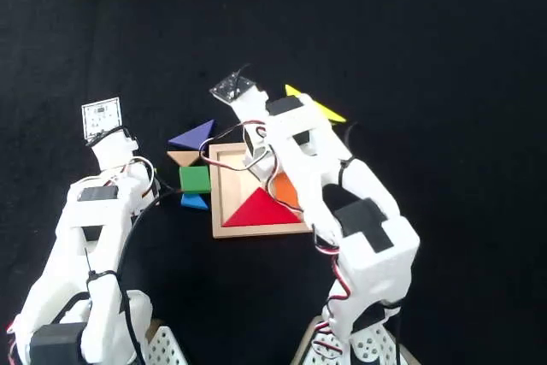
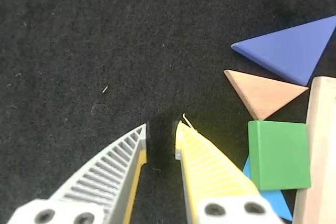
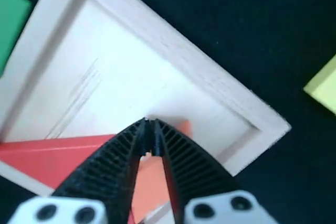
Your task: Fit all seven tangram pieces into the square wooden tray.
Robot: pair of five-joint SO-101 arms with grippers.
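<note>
The square wooden tray (image 1: 216,203) lies mid-table and holds a red triangle (image 1: 261,209) and an orange piece (image 1: 286,192). My right gripper (image 3: 150,124) hangs over the tray floor with its tips shut together, just at the edge of the orange piece (image 3: 182,128) and beside the red triangle (image 3: 47,150). My left gripper (image 2: 161,128) stands over bare cloth left of the loose pieces, a narrow gap between its fingers and nothing in it. Beside the tray's left rim (image 2: 320,145) lie a dark blue triangle (image 2: 289,51), a tan triangle (image 2: 262,93), a green square (image 2: 278,153) and a light blue piece (image 2: 273,203).
A yellow triangle (image 1: 320,107) lies on the cloth beyond the tray's far right corner, partly hidden by the right arm (image 1: 342,185). Black cloth covers the table, with open room to the far left and right. The table's far edge runs along the top.
</note>
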